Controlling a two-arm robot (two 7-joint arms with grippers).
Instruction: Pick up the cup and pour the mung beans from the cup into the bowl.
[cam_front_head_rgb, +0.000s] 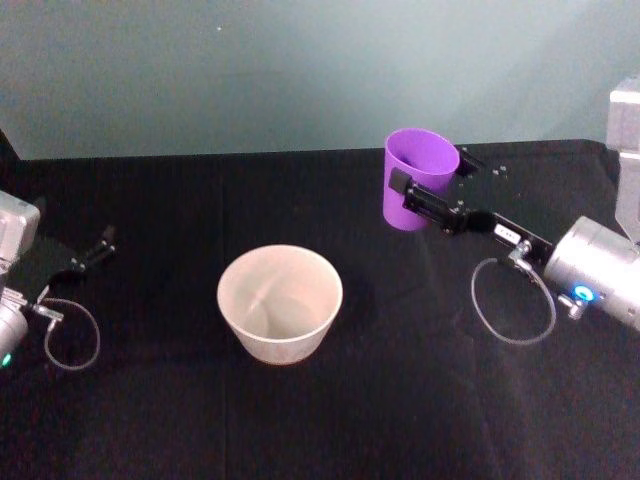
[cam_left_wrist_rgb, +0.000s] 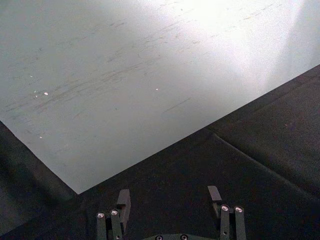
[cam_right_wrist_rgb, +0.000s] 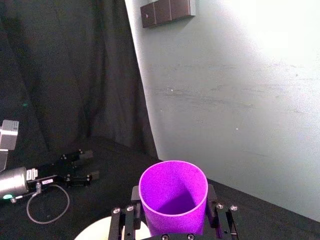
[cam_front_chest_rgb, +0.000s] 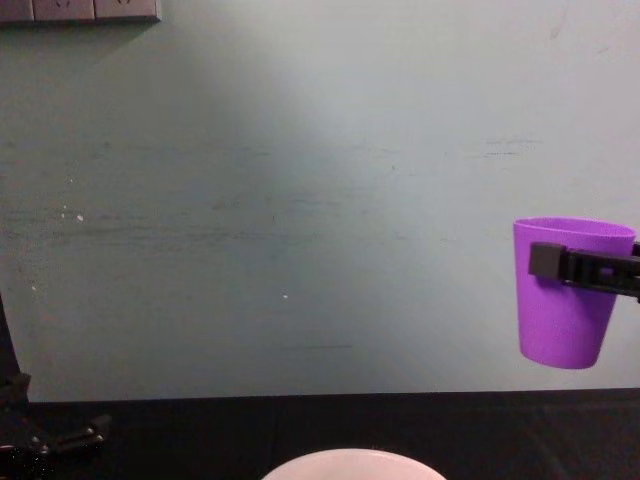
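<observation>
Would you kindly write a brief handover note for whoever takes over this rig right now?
Right gripper shut on the small purple plastic cup, upright, lifted off the black-clothed table.
Left gripper open, parked at the table's left.
Wide pale pinkish-white bowl at table centre, no beans inside.
Done: pickup. Left: carry cup over bowl, tip to pour.

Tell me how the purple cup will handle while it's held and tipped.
The cup looks like smooth plastic, so it may slip in the right tool, which grips it near the rim. It seems thin-walled, probably light and squeezable. Its narrower base could make it tippy when set down.
</observation>
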